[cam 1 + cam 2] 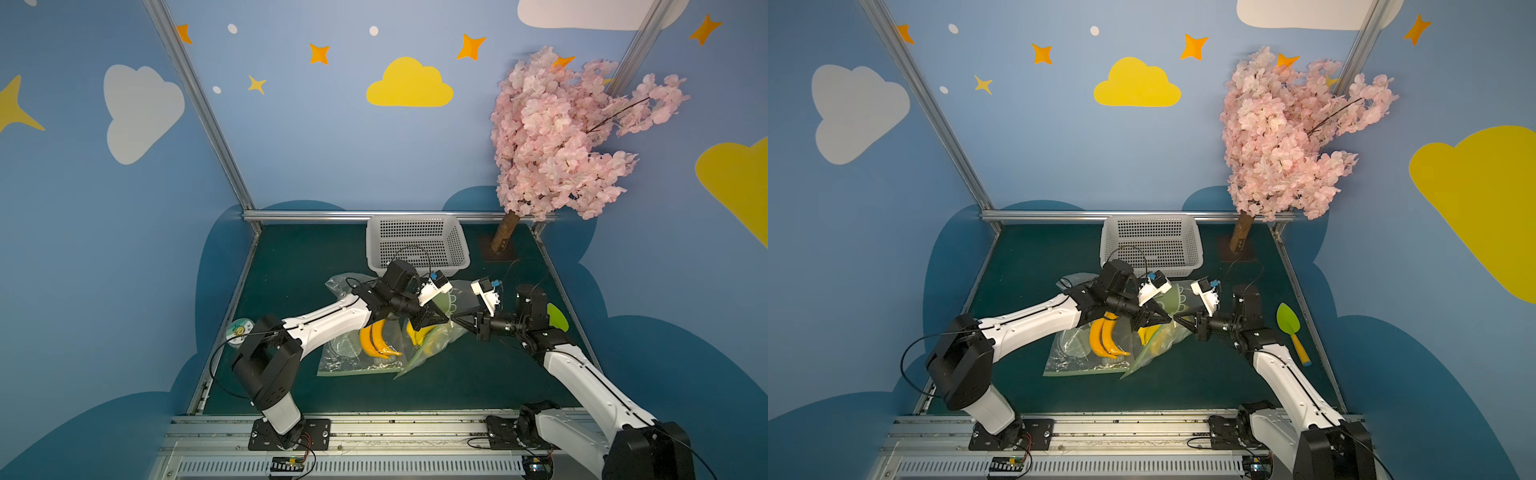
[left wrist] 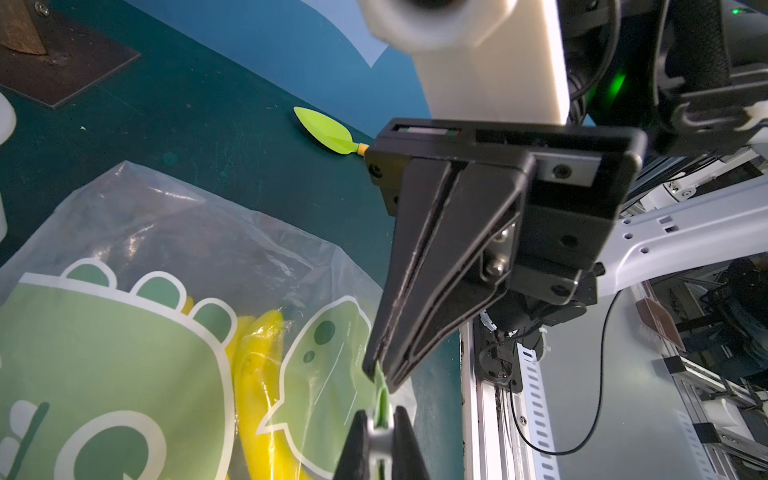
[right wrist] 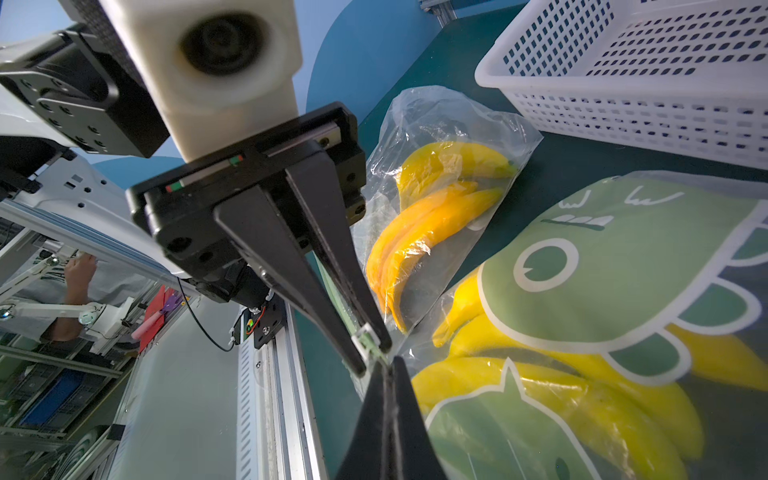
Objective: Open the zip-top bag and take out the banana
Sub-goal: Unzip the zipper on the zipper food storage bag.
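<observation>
The banana (image 3: 615, 411) sits inside the green-printed bag (image 3: 623, 257) lying mid-surface (image 1: 457, 386), zip apparently shut. Both tools are clamped on its raised top edge: the left tool (image 3: 372, 353) on the white slider (image 3: 363, 336), the right tool (image 2: 380, 376) on the strip beside it. Opening looks barely begun; taking the banana out is still to come after that.

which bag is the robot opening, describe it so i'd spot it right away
In front of the white basket sit two banana bags. The zip-top bag is the one pinched by the left end effector and right end effector. Unlike the clear bag beside it, it has a green cartoon print.
</observation>
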Controlling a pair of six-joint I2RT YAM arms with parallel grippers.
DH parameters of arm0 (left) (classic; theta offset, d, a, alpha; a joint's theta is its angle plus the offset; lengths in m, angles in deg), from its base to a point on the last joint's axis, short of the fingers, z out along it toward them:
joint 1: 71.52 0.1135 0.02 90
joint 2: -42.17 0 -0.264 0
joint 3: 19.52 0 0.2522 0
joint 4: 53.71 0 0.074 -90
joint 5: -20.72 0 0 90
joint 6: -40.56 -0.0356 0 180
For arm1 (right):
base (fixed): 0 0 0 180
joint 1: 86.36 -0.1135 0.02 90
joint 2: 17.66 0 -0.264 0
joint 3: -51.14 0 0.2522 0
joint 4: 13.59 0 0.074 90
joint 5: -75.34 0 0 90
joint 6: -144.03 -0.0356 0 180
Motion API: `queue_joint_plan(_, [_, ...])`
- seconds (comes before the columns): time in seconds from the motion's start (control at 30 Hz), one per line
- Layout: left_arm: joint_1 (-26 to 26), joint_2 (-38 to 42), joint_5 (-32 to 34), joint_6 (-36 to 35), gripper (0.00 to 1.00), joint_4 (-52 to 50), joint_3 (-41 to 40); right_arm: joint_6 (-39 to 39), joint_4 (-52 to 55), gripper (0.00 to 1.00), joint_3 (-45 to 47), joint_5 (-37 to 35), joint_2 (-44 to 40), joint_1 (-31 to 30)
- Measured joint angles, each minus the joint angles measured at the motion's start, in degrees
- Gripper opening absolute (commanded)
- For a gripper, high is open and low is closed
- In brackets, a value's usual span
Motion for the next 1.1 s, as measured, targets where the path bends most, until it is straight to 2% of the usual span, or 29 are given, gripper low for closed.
queue_joint_plan(0.47, [-0.37, -0.04, 0.35, 0.66, 0.07, 1.05, -0.98, -0.83, 0.55, 0.0, 0.72, -1.27, -1.73, 0.13])
queue_joint_plan(1.1, [-2.67, 0.02, 1.9, 3.69, 0.08, 2.51, -6.49, -1.11, 3.1, 0.0, 1.73, -7.93, -4.52, 1.29])
